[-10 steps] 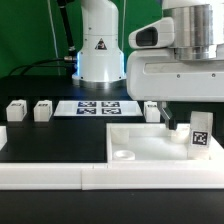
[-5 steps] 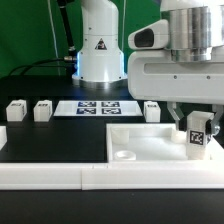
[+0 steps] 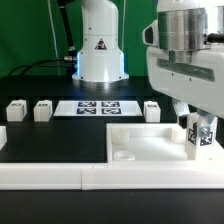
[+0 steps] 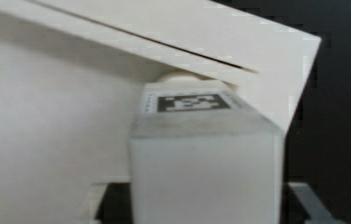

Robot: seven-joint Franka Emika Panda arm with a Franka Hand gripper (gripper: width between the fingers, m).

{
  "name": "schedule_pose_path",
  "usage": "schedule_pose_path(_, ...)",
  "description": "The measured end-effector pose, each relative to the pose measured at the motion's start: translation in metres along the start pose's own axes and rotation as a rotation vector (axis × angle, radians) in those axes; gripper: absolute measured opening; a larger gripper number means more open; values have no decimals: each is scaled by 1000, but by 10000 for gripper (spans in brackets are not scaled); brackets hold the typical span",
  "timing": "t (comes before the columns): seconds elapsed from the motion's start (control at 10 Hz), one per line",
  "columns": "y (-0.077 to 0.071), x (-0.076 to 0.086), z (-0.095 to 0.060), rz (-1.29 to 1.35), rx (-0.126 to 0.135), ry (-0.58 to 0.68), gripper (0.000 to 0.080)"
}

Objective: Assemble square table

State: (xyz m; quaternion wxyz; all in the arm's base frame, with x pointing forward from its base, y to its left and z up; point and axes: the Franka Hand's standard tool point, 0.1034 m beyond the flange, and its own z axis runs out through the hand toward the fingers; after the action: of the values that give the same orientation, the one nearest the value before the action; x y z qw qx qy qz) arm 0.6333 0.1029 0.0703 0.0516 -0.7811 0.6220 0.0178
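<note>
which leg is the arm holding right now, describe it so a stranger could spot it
Find the large white square panel at the front of the black table. Above its corner on the exterior view's right is the gripper, and the leg is the small white block clamped between its fingers, black-and-white tag facing the camera. The loose legs stand in the back row, ungripped.

Sign: warning triangle (image 3: 101,46) stood on my white base (image 3: 98,62), at twelve o'clock.
Tag (image 4: 197,101) on leg (image 4: 198,165): showed pattern only, no letters.
</note>
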Motion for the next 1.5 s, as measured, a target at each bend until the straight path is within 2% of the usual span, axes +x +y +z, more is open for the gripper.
schedule_pose_path(0.4, 4, -4, -1, 596, -13, -12, 291)
schedule_pose_path(1.0, 6, -4, -1, 638, -6, 9, 294)
schedule_pose_path(1.1, 6, -4, 0, 623, -7, 10, 367)
schedule_pose_path(1.2, 6, -6, -1, 614, -6, 9, 367)
schedule_pose_path(1.3, 7, -9, -6, 595, -4, 5, 552)
schedule_pose_path(1.4, 10, -15, -14, 580, 0, -3, 552)
schedule_pose_path(1.5, 16, -24, -25, 568, 3, -13, 629)
